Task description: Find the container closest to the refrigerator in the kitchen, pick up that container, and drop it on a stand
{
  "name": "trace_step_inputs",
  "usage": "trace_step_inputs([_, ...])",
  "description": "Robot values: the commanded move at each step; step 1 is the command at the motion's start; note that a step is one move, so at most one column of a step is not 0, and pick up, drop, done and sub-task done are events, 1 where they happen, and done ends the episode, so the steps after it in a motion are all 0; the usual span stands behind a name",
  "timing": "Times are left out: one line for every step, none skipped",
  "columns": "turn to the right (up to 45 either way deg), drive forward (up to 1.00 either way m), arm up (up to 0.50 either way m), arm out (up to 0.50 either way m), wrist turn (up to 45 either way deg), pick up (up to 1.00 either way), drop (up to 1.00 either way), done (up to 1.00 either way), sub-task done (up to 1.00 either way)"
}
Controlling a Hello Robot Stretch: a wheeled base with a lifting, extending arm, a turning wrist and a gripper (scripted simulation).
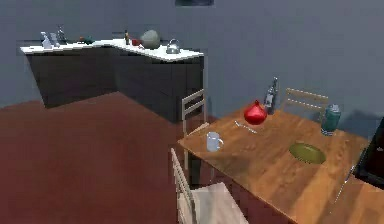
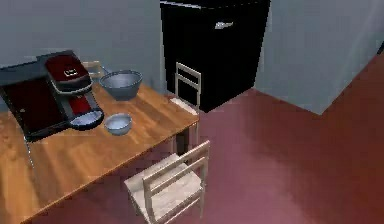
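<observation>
In the arm side view a black fridge [image 2: 215, 45] stands against the wall. In the forward view a dark counter [image 1: 110, 72] runs along the far corner. A wooden table [image 2: 95, 155] has a chair [image 2: 175, 185] near it and another [image 2: 186, 88] on the fridge side. On the table sit a coffee machine [image 2: 50, 95], a large bowl [image 2: 120, 83] and a small bowl [image 2: 118, 124]. The large bowl is the one nearer the fridge. The forward view's table bears a red vase [image 1: 255, 114], a bottle [image 1: 272, 95] and a mug [image 1: 215, 141]. The gripper's state cannot be told.
</observation>
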Motion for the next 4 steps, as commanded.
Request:
trace_step_inputs([33.0, 0.00, 0.00, 0.00, 0.0, 0.00, 0.00, 0.00, 0.00])
trace_step_inputs([0.0, 0.35, 0.00, 0.00, 0.0, 0.00, 0.00, 0.00, 0.00])
trace_step_inputs([-45.0, 0.00, 0.00, 0.00, 0.0, 0.00, 0.00, 0.00, 0.00])
trace_step_inputs([-45.0, 0.00, 0.00, 0.00, 0.0, 0.00, 0.00, 0.00, 0.00])
